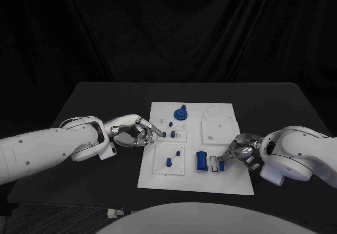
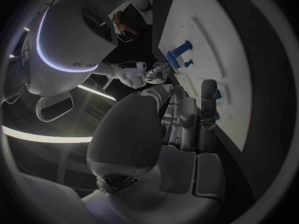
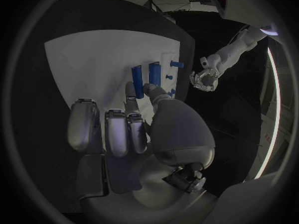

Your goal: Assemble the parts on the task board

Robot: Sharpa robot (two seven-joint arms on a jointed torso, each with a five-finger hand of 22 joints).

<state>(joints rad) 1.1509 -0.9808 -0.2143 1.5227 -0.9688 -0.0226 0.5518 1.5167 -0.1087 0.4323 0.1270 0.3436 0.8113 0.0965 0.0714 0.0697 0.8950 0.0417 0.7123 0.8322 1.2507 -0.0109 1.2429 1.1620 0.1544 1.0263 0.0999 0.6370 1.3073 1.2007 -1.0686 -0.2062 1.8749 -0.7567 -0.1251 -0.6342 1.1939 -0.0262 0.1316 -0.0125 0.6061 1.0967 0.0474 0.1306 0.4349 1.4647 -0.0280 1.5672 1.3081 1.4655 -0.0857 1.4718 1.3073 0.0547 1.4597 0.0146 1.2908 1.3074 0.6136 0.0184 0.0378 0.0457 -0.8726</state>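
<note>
The white task board [image 1: 232,183] lies mid-table. My left hand [image 1: 133,131] hovers at its left edge and holds nothing at its fingertips; blue shows beside those fingers [image 2: 217,92] in the left wrist view. My right hand [image 1: 242,152] is at the board's right side. Its thumb and a finger close on the end of a narrow blue bar [image 1: 221,165] [image 3: 137,75]. A wider blue block [image 1: 202,161] [image 3: 154,73] lies just left of that bar. A round blue knob [image 1: 181,114] stands at the board's far side.
Small blue pegs [image 1: 173,132] stand in the left middle panel, and two more [image 1: 168,162] sit in the near left panel. An empty square panel [image 1: 215,130] lies on the right half of the board. Black table [image 1: 105,97] surrounds the board.
</note>
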